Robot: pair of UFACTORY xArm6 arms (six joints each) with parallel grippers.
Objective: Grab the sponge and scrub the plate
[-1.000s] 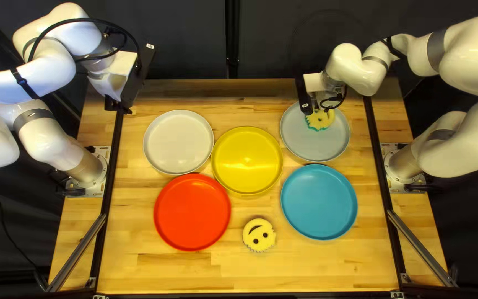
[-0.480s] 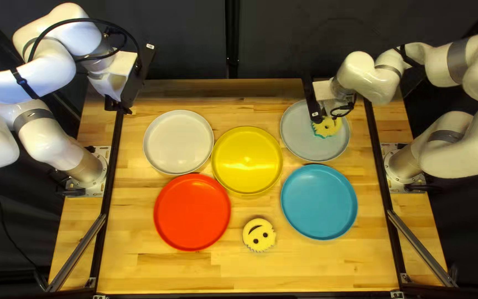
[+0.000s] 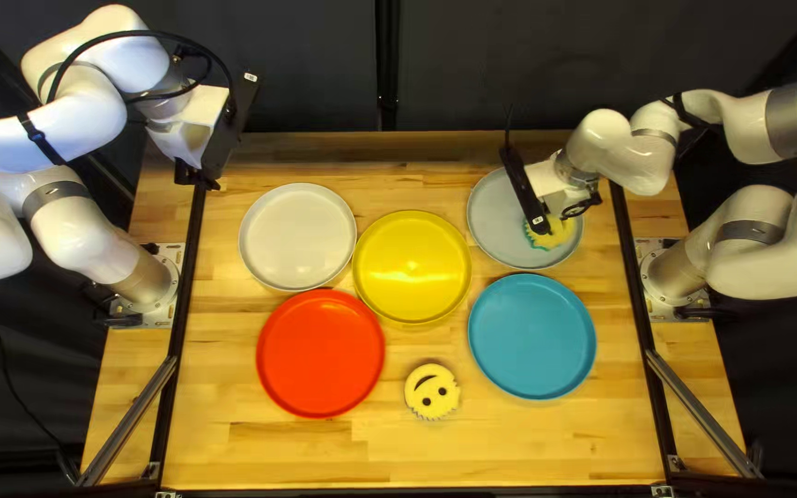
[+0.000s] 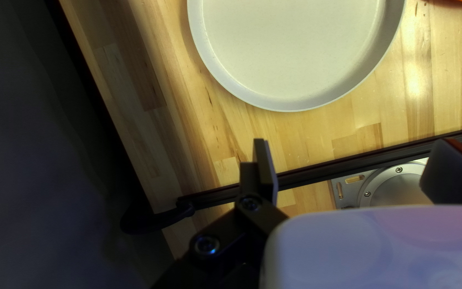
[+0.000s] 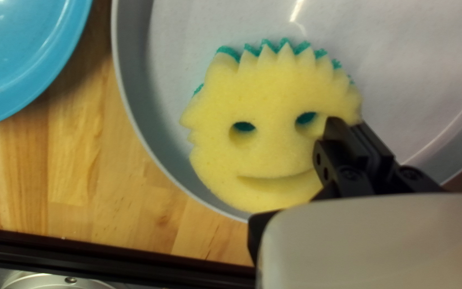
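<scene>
Left pincer [image 3: 208, 183] empty, fingers apart, near white plate [image 3: 298, 237]. Then red plate [image 3: 321, 353], yellow plate [image 3: 412, 267], spare sponge [image 3: 432, 391] on desk [image 3: 398, 456]. Blue plate [image 3: 532, 337] beside grey plate [image 3: 502, 221]; within the latter, right pincer [image 3: 559, 212] clamps scrubbing sponge [image 3: 555, 238].

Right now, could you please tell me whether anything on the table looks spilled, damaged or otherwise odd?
Nothing stands out: I see no spill, and the grey plate, the sponge held by my right gripper and the spare sponge all look undamaged where visible.
</scene>
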